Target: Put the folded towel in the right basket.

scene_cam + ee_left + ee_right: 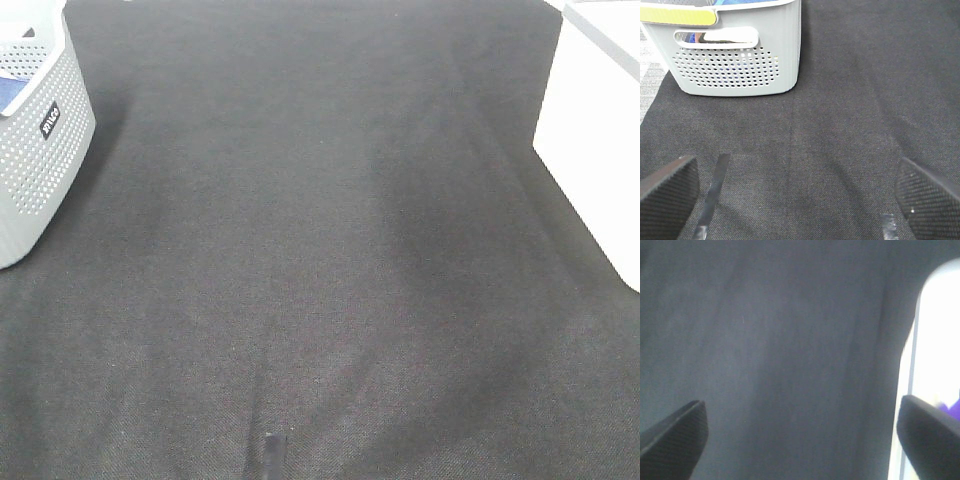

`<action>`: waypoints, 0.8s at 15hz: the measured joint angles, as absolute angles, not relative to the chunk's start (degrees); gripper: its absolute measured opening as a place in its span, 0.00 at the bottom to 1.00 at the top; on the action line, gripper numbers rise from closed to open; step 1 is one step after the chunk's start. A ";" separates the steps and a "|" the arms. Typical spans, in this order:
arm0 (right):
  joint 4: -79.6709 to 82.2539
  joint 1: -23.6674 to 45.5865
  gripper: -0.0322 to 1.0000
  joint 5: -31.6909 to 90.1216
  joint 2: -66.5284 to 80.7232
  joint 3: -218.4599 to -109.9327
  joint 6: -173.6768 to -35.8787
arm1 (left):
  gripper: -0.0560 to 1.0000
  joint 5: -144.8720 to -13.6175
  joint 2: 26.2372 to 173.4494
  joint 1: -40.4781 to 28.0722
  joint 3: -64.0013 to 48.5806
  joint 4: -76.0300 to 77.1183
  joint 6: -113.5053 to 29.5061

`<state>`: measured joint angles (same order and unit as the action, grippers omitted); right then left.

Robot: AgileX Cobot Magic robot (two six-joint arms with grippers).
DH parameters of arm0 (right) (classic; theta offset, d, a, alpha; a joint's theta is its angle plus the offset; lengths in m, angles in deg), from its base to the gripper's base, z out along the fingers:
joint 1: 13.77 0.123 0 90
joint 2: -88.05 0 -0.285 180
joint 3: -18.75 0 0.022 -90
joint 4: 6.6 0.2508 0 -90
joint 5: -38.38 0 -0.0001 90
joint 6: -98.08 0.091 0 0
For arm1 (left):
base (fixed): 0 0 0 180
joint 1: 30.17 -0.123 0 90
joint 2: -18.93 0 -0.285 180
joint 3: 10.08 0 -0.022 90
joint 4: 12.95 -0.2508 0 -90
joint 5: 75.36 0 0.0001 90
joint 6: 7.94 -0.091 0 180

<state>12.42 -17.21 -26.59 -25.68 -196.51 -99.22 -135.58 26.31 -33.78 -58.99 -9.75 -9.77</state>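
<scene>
No folded towel lies on the table (320, 250). The only cloth I see is a blue bit (10, 97) in the left basket (45, 170), well apart from the right basket (590, 150). The left hand (795, 195), spread and empty, faces it and looks nearer. The right hand (800, 435) is spread too.
</scene>
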 joint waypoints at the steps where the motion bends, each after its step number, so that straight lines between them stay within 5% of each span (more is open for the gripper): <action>1: 10.76 -17.04 0.97 -28.31 -24.99 -196.16 -97.04 | 0.99 -135.58 26.31 -33.78 -58.99 -9.75 -9.77; 8: -5.74 -3.57 0.97 -22.35 4.86 -164.59 -81.92 | 0.99 -135.58 26.31 -33.78 -58.99 -9.75 -9.77; 12: -7.63 -3.23 0.97 -21.21 33.28 -143.51 -78.99 | 0.99 -135.58 26.31 -33.78 -58.99 -9.75 -9.77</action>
